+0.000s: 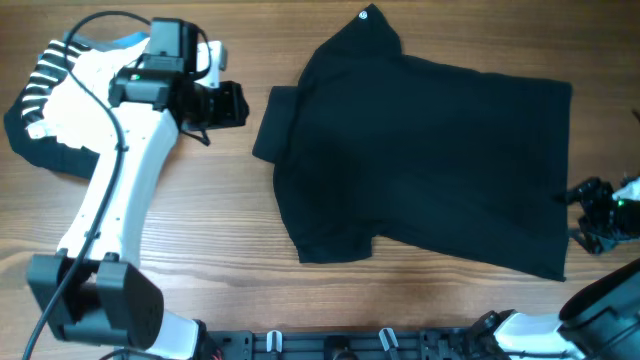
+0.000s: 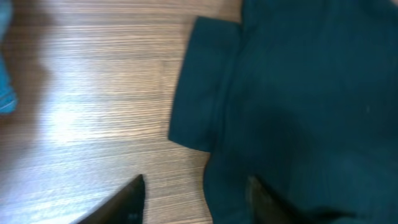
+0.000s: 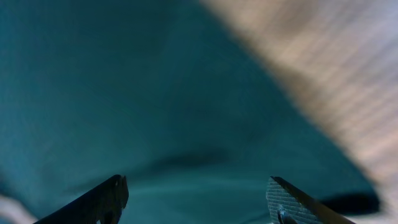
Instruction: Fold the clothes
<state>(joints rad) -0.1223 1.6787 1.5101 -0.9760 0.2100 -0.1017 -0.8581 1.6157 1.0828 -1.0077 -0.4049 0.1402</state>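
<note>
The black T-shirt lies spread flat on the wooden table, hem to the right, a sleeve sticking out at its left side. A small white mark shows at its top edge. My left gripper is open and empty, just left of that sleeve; the left wrist view shows the sleeve ahead of the open fingers. My right gripper is open at the shirt's right edge. In the right wrist view its fingers straddle the dark fabric without holding it.
A black-and-white striped garment and a white garment lie piled at the far left under the left arm. A blue patch shows at the left edge of the left wrist view. Bare wood surrounds the shirt.
</note>
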